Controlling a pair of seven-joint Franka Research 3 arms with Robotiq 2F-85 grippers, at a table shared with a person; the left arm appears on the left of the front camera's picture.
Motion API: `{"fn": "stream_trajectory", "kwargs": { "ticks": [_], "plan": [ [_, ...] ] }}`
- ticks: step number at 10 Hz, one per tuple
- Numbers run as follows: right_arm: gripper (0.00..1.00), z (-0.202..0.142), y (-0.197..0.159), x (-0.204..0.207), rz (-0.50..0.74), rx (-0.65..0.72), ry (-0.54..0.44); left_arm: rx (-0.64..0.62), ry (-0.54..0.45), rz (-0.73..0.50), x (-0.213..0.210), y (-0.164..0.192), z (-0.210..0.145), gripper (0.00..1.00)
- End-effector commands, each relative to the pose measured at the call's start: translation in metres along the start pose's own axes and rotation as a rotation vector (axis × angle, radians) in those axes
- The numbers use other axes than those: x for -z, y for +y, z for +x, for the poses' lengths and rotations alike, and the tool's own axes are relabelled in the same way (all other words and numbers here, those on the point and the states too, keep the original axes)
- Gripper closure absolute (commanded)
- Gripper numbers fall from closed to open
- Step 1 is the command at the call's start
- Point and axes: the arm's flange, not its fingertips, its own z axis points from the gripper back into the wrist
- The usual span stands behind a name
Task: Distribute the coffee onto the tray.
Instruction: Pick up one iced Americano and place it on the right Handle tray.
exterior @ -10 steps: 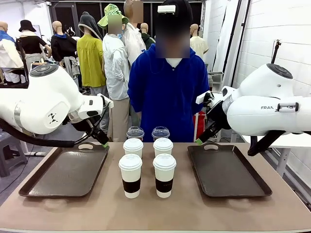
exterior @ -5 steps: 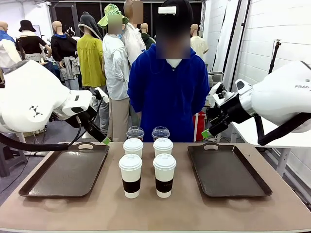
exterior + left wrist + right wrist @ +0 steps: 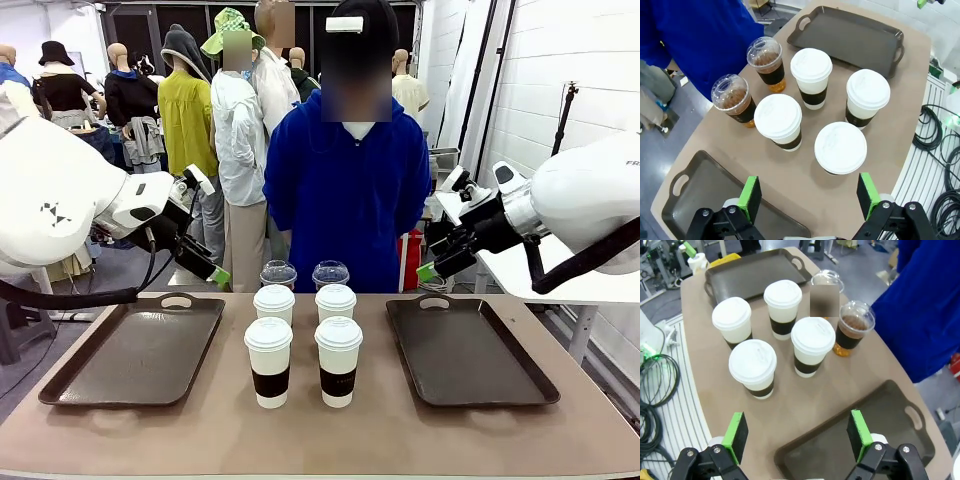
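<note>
Your left gripper (image 3: 808,194) and right gripper (image 3: 797,437) have both lifted a little and hang up over the table (image 3: 300,430), each opened wide and holding nothing. No part of the job is done yet — the left tray (image 3: 130,355) and right tray (image 3: 470,350) are bare, and all six cups (image 3: 338,360) sit bunched on the table between them. You see four white lidded paper cups (image 3: 268,362) and, behind them, two clear dome-lidded cups (image 3: 278,273), all standing straight up, tall side up and down — lids on top.

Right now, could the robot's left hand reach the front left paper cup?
Probably yes: the left hand hangs open and empty, with nothing between it and that paper cup.
</note>
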Motion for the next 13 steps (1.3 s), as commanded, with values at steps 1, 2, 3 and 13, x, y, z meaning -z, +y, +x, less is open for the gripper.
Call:
{"fn": "stream_trajectory", "kwargs": {
  "ticks": [1, 2, 3, 13],
  "plan": [
    [0.00, 0.007, -0.008, 0.008, 0.019, -0.016, -0.041, -0.014, -0.027, 0.007, 0.008, -0.015, -0.032, 0.00],
    [0.00, 0.008, -0.007, 0.009, -0.010, -0.009, -0.049, -0.047, -0.007, 0.039, 0.009, -0.014, -0.032, 0.00],
    [0.00, 0.007, -0.006, 0.010, -0.031, 0.009, -0.042, -0.103, 0.021, 0.018, 0.010, -0.013, -0.031, 0.00],
    [0.00, 0.005, -0.003, 0.000, 0.002, 0.000, -0.021, -0.016, -0.003, 0.010, 0.001, 0.003, -0.001, 0.00]
  ]
}}
